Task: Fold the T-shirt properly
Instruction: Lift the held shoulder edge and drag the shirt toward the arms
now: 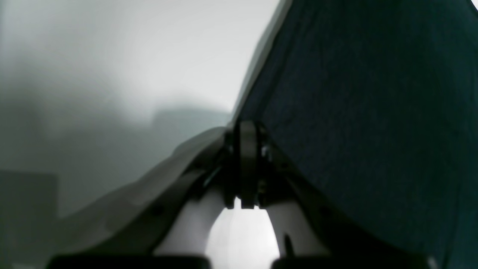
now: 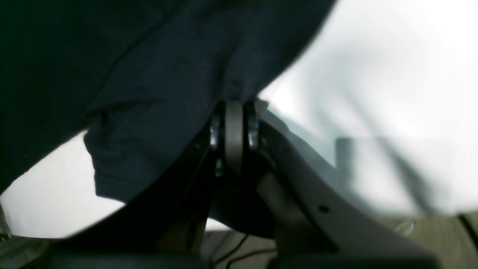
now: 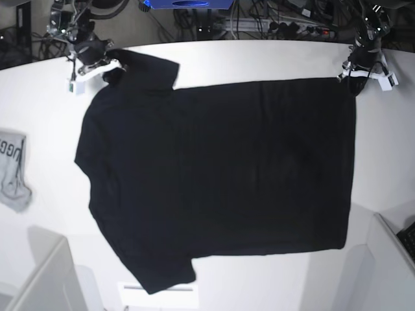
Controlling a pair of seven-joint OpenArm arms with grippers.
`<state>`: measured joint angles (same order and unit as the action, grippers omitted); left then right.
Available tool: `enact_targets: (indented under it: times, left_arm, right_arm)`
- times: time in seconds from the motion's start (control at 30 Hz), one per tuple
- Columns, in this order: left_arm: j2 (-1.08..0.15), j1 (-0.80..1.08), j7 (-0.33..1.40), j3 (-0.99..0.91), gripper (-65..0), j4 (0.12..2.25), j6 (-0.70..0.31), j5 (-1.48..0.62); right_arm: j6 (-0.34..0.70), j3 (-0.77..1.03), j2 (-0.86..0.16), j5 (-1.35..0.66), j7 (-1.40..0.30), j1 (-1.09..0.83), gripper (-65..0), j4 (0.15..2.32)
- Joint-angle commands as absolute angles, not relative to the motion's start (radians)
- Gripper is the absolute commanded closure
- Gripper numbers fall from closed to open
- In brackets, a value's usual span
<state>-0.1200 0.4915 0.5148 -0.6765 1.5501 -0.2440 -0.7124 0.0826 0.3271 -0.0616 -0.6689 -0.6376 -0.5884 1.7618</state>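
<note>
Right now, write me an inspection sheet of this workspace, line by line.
Surface: white table, bare around the shirt.
Job's things: black T-shirt spread flat, plain side up, no print showing; sleeves toward the base view's left, hem toward its right.
Clutter: small grey cloth with lettering at the table's left edge, apart from the shirt.
Grippers: left gripper shut on the far hem corner; right gripper shut on the far sleeve. Both wrist views show dark cloth at closed jaws.
Cables: tangled leads and a power strip beyond the far edge.
Surroundings: blue object behind the table; pale panels at the near corners.
</note>
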Motion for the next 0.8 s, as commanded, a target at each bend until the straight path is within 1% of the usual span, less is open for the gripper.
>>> enact_targets:
  times: [0.0, 0.23, 0.43, 0.67, 0.77]
  left_arm:
    - [-0.131, 0.513, 0.519, -0.68, 0.0, 1.575, -0.245, -0.711]
    - [-0.128, 0.561, 0.521, -0.684, 0.0, 1.653, -0.245, -0.711]
    - [-0.124, 0.651, 0.518, -0.688, 0.0, 1.736, -0.245, -0.711]
    - [-0.124, 0.7, 0.518, -0.685, 0.0, 1.801, -0.243, -0.711]
    - [-0.124, 0.693, 0.521, -0.68, 0.0, 1.821, -0.24, -0.711]
  right_arm:
    - [0.05, 0.351, -0.064, -0.628, -0.677, -0.618, 0.0, 1.774]
    - [0.05, 0.381, -0.056, -0.628, -0.685, -0.67, 0.0, 1.859]
    - [0.05, 0.38, -0.053, -0.631, -0.685, -0.714, 0.0, 1.896]
    - [0.051, 0.38, -0.053, -0.631, -0.677, -0.714, 0.0, 1.896]
    - [0.07, 0.38, -0.053, -0.631, -0.677, -0.677, 0.0, 1.896]
